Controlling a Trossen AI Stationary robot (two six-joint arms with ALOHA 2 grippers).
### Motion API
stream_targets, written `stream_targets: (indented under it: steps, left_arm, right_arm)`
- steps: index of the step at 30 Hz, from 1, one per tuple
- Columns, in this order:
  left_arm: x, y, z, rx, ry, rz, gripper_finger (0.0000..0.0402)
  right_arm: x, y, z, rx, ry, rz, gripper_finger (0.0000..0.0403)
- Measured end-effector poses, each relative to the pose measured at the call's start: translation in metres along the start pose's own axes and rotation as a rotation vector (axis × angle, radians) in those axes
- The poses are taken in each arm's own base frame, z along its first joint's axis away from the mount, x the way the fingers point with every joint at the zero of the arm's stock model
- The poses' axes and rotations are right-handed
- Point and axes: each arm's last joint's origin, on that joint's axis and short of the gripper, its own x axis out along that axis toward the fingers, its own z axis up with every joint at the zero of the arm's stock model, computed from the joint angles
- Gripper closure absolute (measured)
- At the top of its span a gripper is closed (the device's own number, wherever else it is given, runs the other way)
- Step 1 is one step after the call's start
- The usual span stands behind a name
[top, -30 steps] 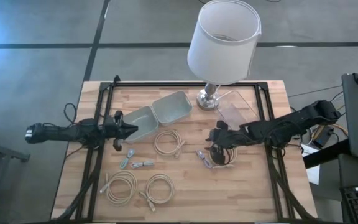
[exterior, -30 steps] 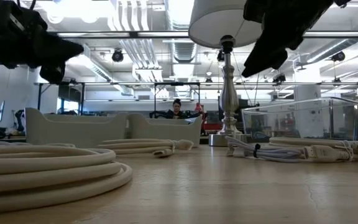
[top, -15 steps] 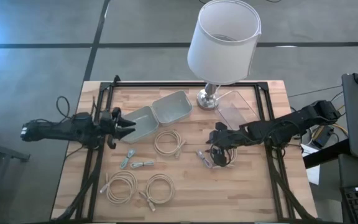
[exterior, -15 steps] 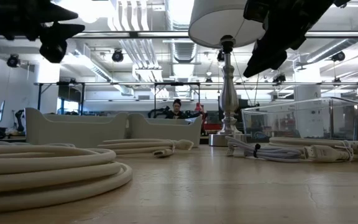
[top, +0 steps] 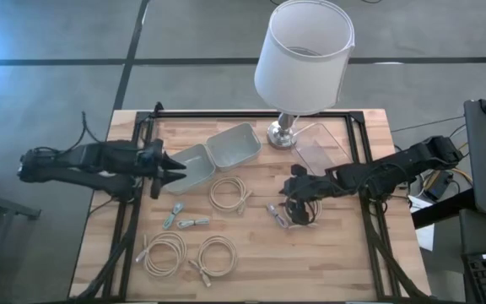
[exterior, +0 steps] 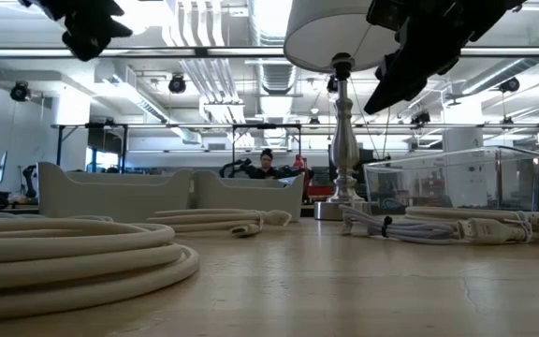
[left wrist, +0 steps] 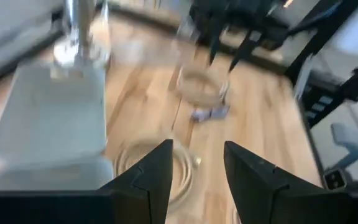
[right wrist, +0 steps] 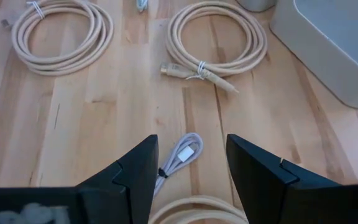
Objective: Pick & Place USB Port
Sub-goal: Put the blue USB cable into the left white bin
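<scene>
Several cream USB cables lie coiled on the wooden table: one coil [top: 229, 192] at the middle, two [top: 165, 252] [top: 218, 253] near the front, and a coil [top: 300, 213] under my right gripper. A small tied bundle [right wrist: 182, 155] with a USB plug lies flat just ahead of my right gripper [right wrist: 191, 168], which hovers open above it [top: 298, 198]. My left gripper [top: 174, 171] stands open and high beside the left grey bin [top: 191, 166], nothing between its fingers [left wrist: 194, 180].
A second grey bin [top: 234, 145] adjoins the first. A clear box [top: 323, 145] and a lamp's base [top: 283, 133] stand at the far right. Short cable pieces [top: 194, 223] [top: 175, 207] lie left of centre. A black frame [top: 133, 219] runs along the table edges.
My left gripper has opened and gone up, drawing back slightly toward the table's left edge beside the left grey bin. The cables lie as before.
</scene>
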Motion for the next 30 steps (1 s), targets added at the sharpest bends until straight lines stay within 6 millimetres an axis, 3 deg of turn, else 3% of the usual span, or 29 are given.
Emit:
stream_targets:
  steps: [5,10,14,21,30]
  left_arm:
    - [0.015,-0.001,-0.009,-0.195,0.264,0.047,0.0254]
    - [0.029,-0.006,-0.034,-0.445,0.597,0.054,0.0254]
    - [0.041,-0.015,-0.054,-0.508,0.765,0.100,0.0254]
    - [0.058,-0.031,-0.080,-0.514,0.849,0.262,0.0255]
    - [0.075,-0.039,-0.111,-0.459,0.793,0.498,0.0255]
  right_arm:
    - [-0.003,-0.001,0.006,-0.093,-0.020,-0.001,0.0216]
    - [-0.005,0.000,0.012,-0.175,-0.039,-0.001,0.0216]
    - [-0.007,0.000,0.016,-0.207,-0.052,0.000,0.0216]
    - [-0.007,0.000,0.016,-0.216,-0.052,-0.001,0.0216]
    - [-0.007,0.000,0.016,-0.259,-0.051,-0.002,0.0216]
